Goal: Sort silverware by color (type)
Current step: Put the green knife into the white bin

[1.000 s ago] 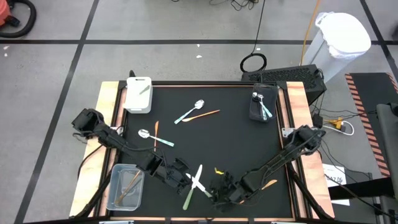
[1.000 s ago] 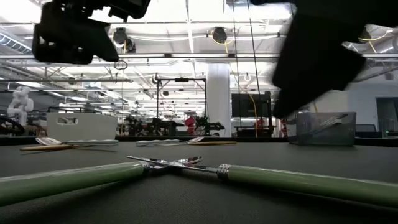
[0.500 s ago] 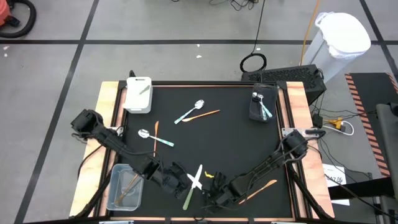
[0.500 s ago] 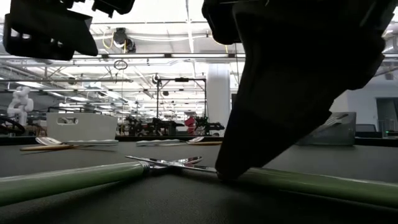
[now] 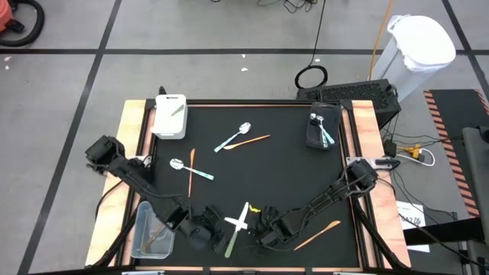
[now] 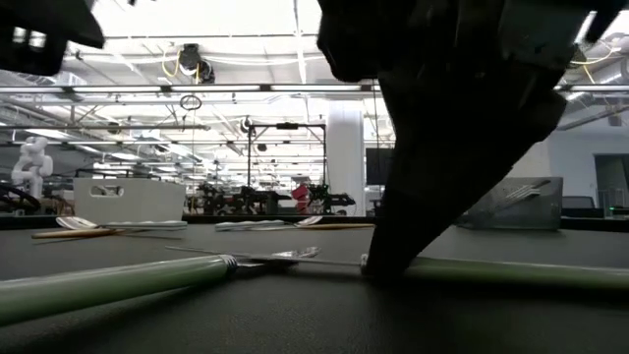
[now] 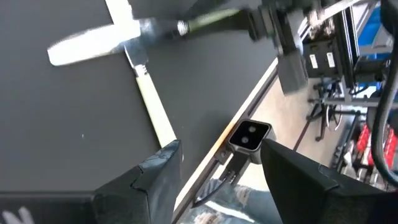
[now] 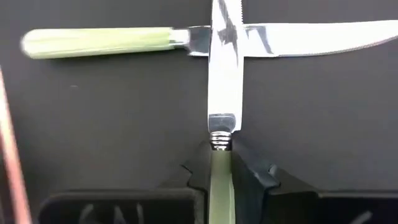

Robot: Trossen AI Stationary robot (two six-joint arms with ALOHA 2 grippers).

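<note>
Two pale-green-handled knives lie crossed near the table's front edge (image 5: 238, 224). My right gripper (image 5: 258, 229) is down at the table there, shut on the handle of one knife (image 8: 221, 112). That knife's blade crosses the blade of the other knife (image 8: 186, 38). My left gripper (image 5: 201, 231) stands open just left of the pair, near the other knife's handle (image 7: 155, 118), touching nothing. Farther back lie two silver spoons with light-blue handles (image 5: 234, 137), (image 5: 189, 169) and thin orange utensils (image 5: 250, 141), (image 5: 192, 163). My right gripper pinches the green handle (image 8: 221, 177) between its two fingers, right behind the metal collar at the blade end. It slants down from the table's right, roughly in line with the knife. The knife lies low and about level, its blade (image 8: 224, 68) over the other knife.
A white bin (image 5: 170, 116) with a green knife stands at the far left, and a dark bin (image 5: 322, 130) with blue-handled pieces at the far right. A clear bin (image 5: 153, 228) is at the near left. An orange utensil (image 5: 319, 234) lies right of my right arm.
My right gripper has moved toward the table's left and down onto the knife's handle. The knife has turned slightly on the table. My left gripper has drawn back toward the near left corner, away from the crossed knives.
</note>
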